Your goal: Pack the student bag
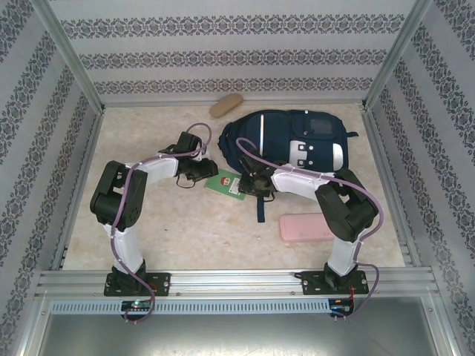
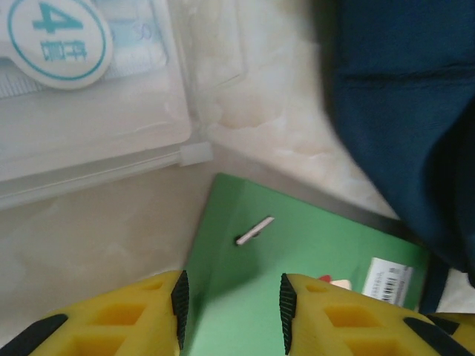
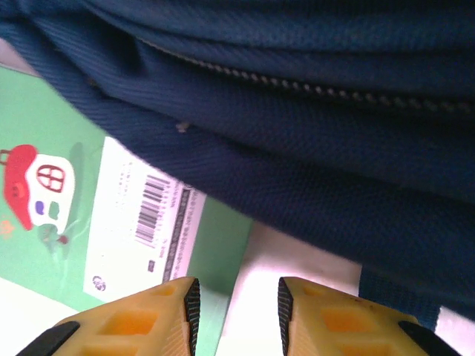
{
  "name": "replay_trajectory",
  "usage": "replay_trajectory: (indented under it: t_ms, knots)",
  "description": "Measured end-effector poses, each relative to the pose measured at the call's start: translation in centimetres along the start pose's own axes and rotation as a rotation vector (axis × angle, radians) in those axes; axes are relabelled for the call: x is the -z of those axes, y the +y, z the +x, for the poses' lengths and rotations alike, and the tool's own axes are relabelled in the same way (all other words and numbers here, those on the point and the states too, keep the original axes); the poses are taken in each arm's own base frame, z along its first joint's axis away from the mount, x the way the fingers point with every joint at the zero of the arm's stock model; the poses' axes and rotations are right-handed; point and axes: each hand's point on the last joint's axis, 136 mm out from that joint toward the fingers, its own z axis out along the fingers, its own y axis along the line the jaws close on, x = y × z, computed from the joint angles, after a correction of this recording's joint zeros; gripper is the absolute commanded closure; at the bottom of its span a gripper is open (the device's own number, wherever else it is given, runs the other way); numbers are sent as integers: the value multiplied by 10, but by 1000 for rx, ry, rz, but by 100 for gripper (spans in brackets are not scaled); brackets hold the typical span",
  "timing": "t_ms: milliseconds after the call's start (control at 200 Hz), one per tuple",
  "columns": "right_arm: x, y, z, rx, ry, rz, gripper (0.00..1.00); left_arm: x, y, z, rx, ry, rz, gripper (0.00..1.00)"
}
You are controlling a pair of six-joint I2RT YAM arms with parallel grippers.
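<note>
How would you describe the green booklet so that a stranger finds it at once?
Start at the big navy backpack on the table. Beside its near-left corner lies a flat green booklet. It alone is green, with a barcode label and a red-roofed house picture.

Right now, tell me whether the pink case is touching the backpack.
Apart. The top view shows a strip of bare table between the pink case and the backpack, including its dangling strap.
</note>
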Motion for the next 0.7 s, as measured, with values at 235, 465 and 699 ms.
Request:
replay_trajectory:
  t_ms: [235, 465, 699]
  knots:
    - [-9, 3, 1, -1, 20, -6, 64, -5, 1, 1, -7, 11, -3, 60]
    - [-11, 9, -2, -9, 38, -32, 64, -5, -12, 0, 0, 15, 63, 61]
    - [-9, 2, -2, -25, 57, -17, 64, 11, -44, -12, 58, -34, 257, 62]
